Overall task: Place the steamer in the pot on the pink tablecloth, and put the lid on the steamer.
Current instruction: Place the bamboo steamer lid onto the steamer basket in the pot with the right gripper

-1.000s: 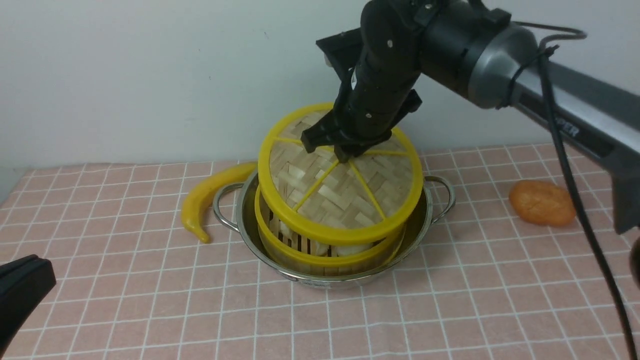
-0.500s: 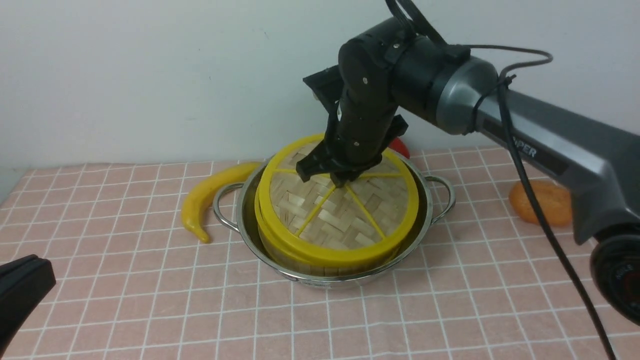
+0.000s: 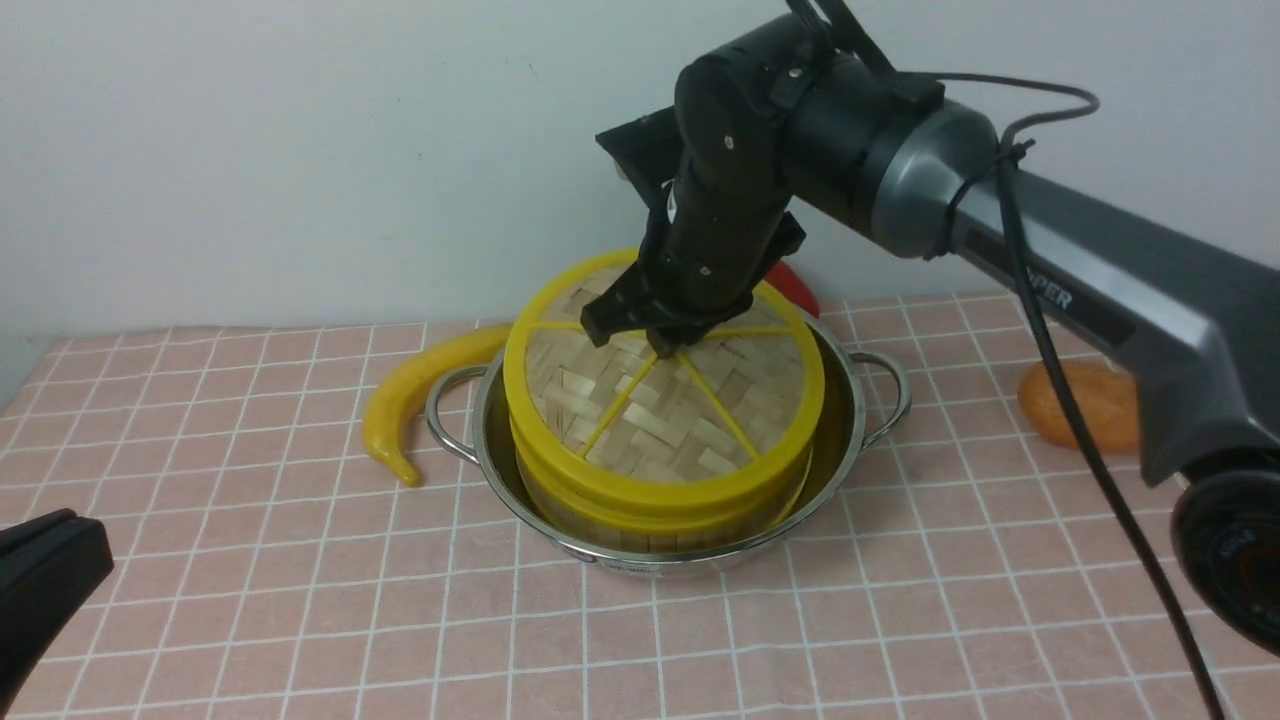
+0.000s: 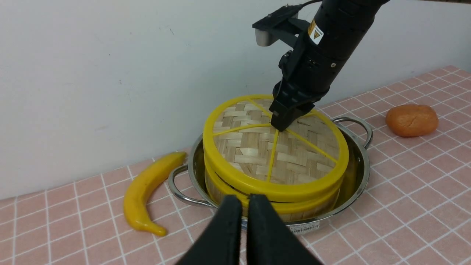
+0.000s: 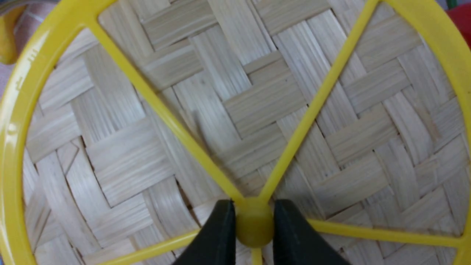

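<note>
The steel pot (image 3: 850, 440) stands on the pink tablecloth (image 3: 300, 600) with the bamboo steamer (image 3: 600, 500) inside it. The woven lid (image 3: 690, 420) lies on the steamer, a little toward the left, and hides its contents. My right gripper (image 3: 655, 340) is shut on the lid's yellow hub (image 5: 254, 224), a finger pressed to each side. My left gripper (image 4: 244, 200) is shut and empty, high at the near left, apart from the pot (image 4: 357, 176). The lid (image 4: 294, 154) and steamer (image 4: 294, 209) also show in the left wrist view.
A yellow banana (image 3: 420, 395) lies left of the pot, close to its left handle. An orange bun-like object (image 3: 1080, 405) lies to the right. Something red (image 3: 795, 290) sits behind the pot near the wall.
The right gripper has lowered the tilted lid onto the steamer and shifted it slightly left. The left arm has stayed put.
</note>
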### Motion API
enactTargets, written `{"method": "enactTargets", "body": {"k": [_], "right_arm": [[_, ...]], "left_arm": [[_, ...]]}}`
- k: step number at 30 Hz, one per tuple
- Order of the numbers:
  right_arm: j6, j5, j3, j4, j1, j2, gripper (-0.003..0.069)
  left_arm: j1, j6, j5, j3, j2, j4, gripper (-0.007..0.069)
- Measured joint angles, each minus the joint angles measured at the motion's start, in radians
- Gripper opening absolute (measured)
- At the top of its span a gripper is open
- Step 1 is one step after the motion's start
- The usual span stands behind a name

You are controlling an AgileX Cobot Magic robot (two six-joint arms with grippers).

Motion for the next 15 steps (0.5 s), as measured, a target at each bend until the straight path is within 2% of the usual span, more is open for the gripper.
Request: {"method": "enactTargets", "body": {"k": [15], "right_arm": [[-0.033, 0.002, -0.016, 0.016, -0.001, 0.029, 0.0143]], "left_arm": [[0.000, 0.000, 0.000, 0.000, 0.000, 0.000, 0.0022]]}}
